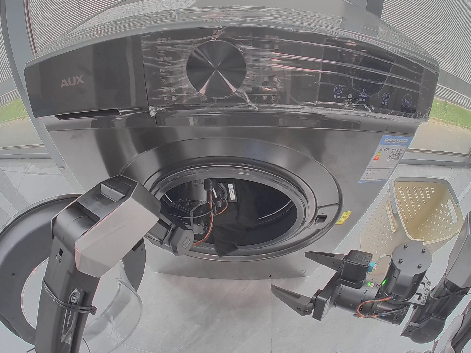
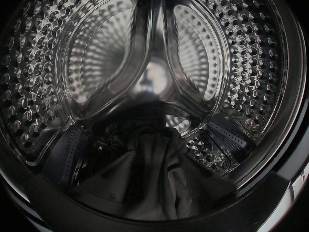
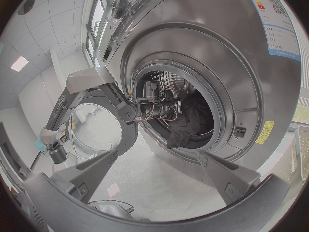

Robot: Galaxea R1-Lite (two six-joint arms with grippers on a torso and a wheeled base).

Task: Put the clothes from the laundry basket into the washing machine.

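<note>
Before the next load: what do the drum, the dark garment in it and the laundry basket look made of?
Drum: metal, likely stainless steel, polished; it mirrors light and is stamped with dimples and holes.
Dark garment: soft fabric, matte; it folds and drapes limply.
Laundry basket: probably rigid plastic, cream, matte; moulded perforated walls.

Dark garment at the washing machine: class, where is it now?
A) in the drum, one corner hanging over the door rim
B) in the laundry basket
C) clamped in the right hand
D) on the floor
A: the dark garment lies in the drum with a corner draped over the lower door rim; the right hand is open and empty.
</note>
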